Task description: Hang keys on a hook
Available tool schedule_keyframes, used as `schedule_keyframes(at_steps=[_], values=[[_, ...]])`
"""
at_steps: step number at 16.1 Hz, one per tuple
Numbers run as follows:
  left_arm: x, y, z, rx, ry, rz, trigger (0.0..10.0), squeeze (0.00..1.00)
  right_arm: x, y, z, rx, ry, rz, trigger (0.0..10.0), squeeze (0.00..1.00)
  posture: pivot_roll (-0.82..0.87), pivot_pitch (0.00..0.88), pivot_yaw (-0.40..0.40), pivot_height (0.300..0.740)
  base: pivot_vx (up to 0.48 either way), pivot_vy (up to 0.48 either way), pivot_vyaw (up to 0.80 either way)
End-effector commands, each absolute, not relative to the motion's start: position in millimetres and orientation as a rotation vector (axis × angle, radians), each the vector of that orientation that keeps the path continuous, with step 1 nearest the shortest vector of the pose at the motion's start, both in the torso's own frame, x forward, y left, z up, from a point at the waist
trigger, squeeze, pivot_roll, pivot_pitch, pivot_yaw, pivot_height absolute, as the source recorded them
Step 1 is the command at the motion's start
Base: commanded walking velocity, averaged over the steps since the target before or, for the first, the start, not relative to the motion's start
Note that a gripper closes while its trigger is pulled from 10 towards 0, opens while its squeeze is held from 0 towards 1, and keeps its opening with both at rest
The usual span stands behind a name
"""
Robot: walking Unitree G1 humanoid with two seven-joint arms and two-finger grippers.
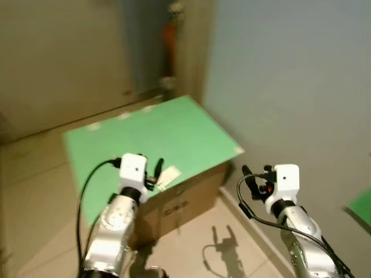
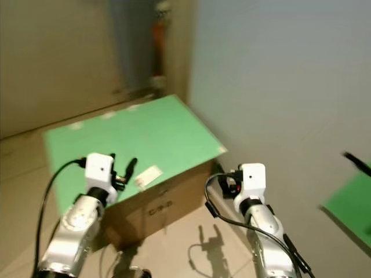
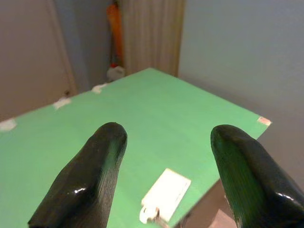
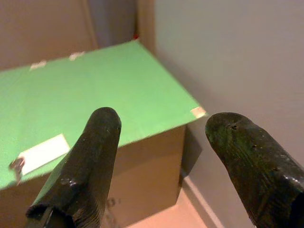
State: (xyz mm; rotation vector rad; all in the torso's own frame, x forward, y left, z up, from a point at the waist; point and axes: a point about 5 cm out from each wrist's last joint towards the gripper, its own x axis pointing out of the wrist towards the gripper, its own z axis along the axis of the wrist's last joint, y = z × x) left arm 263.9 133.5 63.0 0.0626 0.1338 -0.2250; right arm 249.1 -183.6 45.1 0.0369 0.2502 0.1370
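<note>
We see the keys (image 3: 150, 214) lying on the green top (image 1: 162, 130) of a cardboard box (image 1: 179, 205), close to its near edge, joined to a flat white tag (image 3: 166, 192). From the robot's own stance they sit at about 12 o'clock from the left end effector (image 1: 155, 171), which hovers short of them and well above the table top with its two black fingers (image 3: 90, 183) spread wide and nothing between them. The right end effector (image 1: 250, 180) hangs off the box's corner at roughly 3 o'clock from the keys, also spread and empty.

We judge the bundle to be light, small and stiff, with hard metal that could skid on the smooth green sheet. The tag lies flat and offers little to pinch; the ring end, where metal stands slightly proud, looks the better place to take hold. No hook can be made out here.
</note>
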Motion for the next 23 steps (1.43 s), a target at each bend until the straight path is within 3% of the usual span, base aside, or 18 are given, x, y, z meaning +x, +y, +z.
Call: schedule_keyframes(at_steps=[1, 8, 11, 12, 13, 15, 23], values=[[264.2, 131.5, 61.4, 0.075, 0.149, -0.232, 10.0, 1.0, 252.2, -182.3, 48.7, 0.029, 0.232, 0.146, 10.0, 0.0, -0.07, 0.0, -0.046, 0.736, 0.0, 0.0, 0.67], [264.8, 129.7, 61.4, 0.086, 0.153, -0.273, 10.0, 1.0, 247.6, -181.3, 42.4, 0.03, 0.261, 0.138, 10.0, 0.0, -0.07, 0.0, -0.03, 0.736, 0.0, 0.0, 0.65], [265.0, 129.4, 61.0, 0.071, 0.157, -0.268, 10.0, 1.0, 246.1, -180.4, 39.5, 0.03, 0.266, 0.13, 10.0, 0.0, -0.07, 0.0, -0.024, 0.736, 0.0, 0.0, 0.0], [264.5, 127.0, 62.7, 0.029, 0.147, -0.281, 10.0, 0.94, 246.0, -180.2, 39.7, 0.033, 0.265, 0.13, 10.0, 0.0, -0.08, 0.0, -0.021, 0.736, 0.0, 0.0, 0.0], [264.7, 126.4, 63.7, 0.027, 0.142, -0.285, 10.0, 0.0, 246.0, -180.3, 39.8, 0.029, 0.265, 0.131, 10.0, 0.0, -0.08, 0.0, -0.019, 0.736, 0.0, 0.0, 0.0], [265.8, 126.3, 64.9, 0.076, 0.137, -0.28, 10.0, 0.0, 245.6, -179.9, 39.6, 0.027, 0.264, 0.134, 10.0, 0.0, -0.08, 0.0, -0.019, 0.736, 0.0, 0.0, 0.0], [273.2, 123.1, 64.8, 0.214, 0.151, -0.301, 10.0, 0.0, 247.2, -177.0, 39.8, 0.017, 0.258, 0.157, 10.0, 0.0, -0.09, 0.0, -0.013, 0.736, 0.48, 0.0, 0.0]])
